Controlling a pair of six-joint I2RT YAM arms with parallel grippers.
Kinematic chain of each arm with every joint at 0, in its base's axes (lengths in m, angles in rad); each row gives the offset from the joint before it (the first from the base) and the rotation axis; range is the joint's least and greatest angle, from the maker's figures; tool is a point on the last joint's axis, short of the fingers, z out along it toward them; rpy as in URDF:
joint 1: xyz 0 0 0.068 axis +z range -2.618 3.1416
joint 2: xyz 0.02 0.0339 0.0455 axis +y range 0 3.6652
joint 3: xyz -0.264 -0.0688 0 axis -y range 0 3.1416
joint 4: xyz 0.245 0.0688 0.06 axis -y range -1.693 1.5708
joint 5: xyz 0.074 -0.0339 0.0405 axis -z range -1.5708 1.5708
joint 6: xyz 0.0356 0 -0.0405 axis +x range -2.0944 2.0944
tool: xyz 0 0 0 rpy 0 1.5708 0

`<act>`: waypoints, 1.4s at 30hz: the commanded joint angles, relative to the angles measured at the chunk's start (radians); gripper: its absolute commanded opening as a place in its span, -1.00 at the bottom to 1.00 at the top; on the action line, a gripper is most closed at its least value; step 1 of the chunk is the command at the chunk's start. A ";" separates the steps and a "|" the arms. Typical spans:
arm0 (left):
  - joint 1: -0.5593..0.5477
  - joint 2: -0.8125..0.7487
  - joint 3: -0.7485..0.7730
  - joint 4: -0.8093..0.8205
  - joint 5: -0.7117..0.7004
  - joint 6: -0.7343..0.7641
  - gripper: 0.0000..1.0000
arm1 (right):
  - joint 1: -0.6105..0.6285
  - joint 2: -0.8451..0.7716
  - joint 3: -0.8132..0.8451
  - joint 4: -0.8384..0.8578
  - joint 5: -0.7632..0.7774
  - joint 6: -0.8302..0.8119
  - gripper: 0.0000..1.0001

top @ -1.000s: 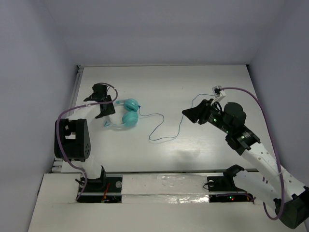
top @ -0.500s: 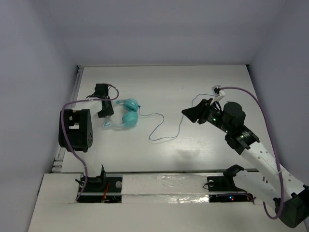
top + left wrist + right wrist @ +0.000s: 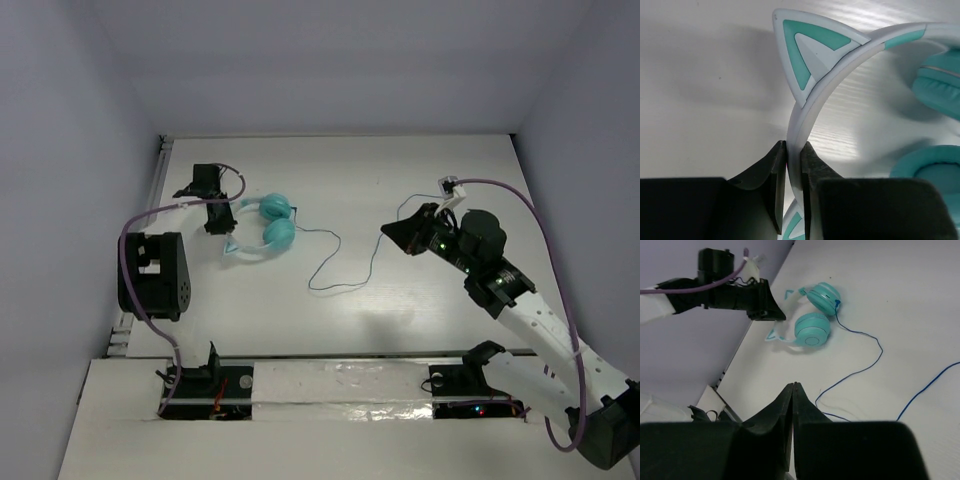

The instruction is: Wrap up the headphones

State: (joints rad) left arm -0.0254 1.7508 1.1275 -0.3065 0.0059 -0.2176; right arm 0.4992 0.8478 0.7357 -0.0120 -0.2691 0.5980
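Left claw [image 3: 793, 148] clamped on headphones [image 3: 812, 47], right claw [image 3: 792, 386] closed

One set of headphones [image 3: 279, 234] lies on the one desk [image 3: 420, 160]. It has two round teal ear cups [image 3: 274, 206], two pointed cat-ear tabs [image 3: 812, 50] on its single pale headband [image 3: 801, 117], and one thin dark cord [image 3: 880, 352]. Two arms [image 3: 150, 275] flank the headphones, one on each side. Each arm has one pair of jaws and one purple cable [image 3: 690, 286].

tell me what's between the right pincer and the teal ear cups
only the thin dark cord, looping over the bare table; the top view shows it
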 commanded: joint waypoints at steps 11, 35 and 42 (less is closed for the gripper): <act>-0.019 -0.246 0.524 -0.177 0.351 -0.045 -1.00 | 0.007 0.152 0.099 0.176 -0.162 -0.087 -0.25; -0.019 -0.326 0.626 -0.190 0.479 -0.054 -1.00 | 0.007 0.651 0.257 0.322 -0.077 -0.325 0.65; -0.019 -0.326 0.656 -0.181 0.536 -0.081 -1.00 | 0.007 0.775 0.312 0.360 -0.122 -0.376 0.65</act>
State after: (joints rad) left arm -0.0444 1.4872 1.7432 -0.5659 0.4728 -0.2512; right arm 0.4992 1.5890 1.0092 0.2806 -0.3859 0.2722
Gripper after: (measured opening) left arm 0.105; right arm 0.824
